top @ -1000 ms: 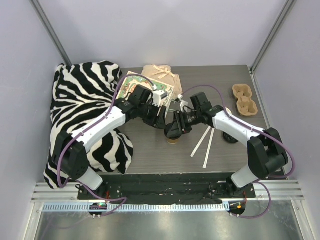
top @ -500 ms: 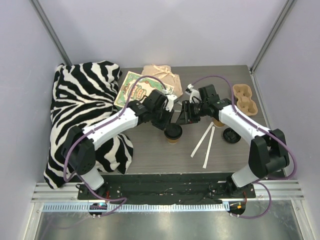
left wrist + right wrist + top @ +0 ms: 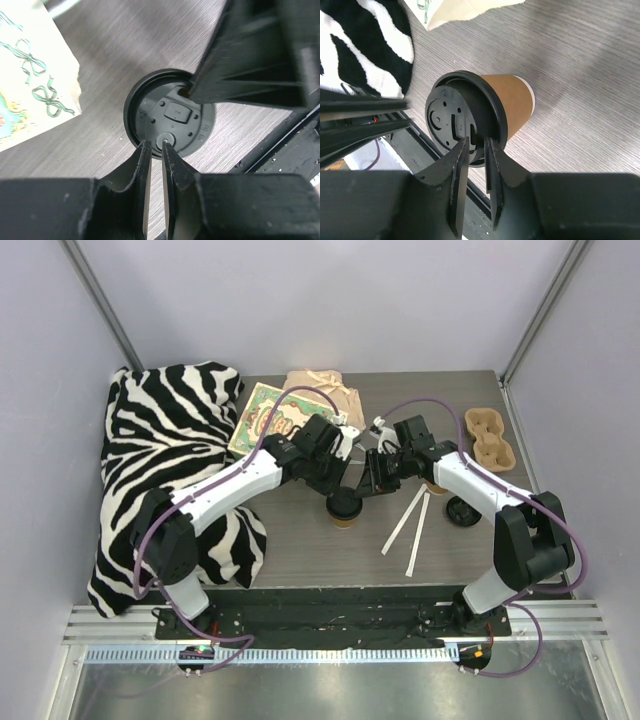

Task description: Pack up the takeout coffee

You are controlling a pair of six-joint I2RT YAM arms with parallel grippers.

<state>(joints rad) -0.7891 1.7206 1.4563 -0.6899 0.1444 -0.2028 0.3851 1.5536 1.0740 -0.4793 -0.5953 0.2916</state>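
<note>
Here's the coffee [image 3: 343,508], upright in the middle of the worktop [image 3: 300,545], black lid [image 3: 170,112] on top, and both arms lean in over it, one from each side.

Left fingers [image 3: 140,165] first: they're drawn in to a narrow slit. The tips sit right at the near rim of the lid, and the rim runs across the gap between them. Pinching it, or only touching? Can't tell from this angle.

Now the right fingers [image 3: 461,170], coming in from the opposite side. They're narrow too, just a slim gap, with the dark rim of the lid showing between the tips. The brown paper wall of the cup lies beyond, clear of them. Whether they actually clamp the rim, I can't tell either. In the left wrist view, one right tip sits on the far edge of the lid.

So the cup stands between the two sets of fingers, both up at lid level, neither on the paper wall.

Around it: the zebra cloth [image 3: 160,450] is off to the left, well apart. A printed card [image 3: 262,420] and a kraft bag [image 3: 320,390] lie behind. Two pale strips [image 3: 405,523] lie near the cup on its right, with a loose lid [image 3: 462,510] further right. A pulp carrier [image 3: 488,437] sits at the far right.
</note>
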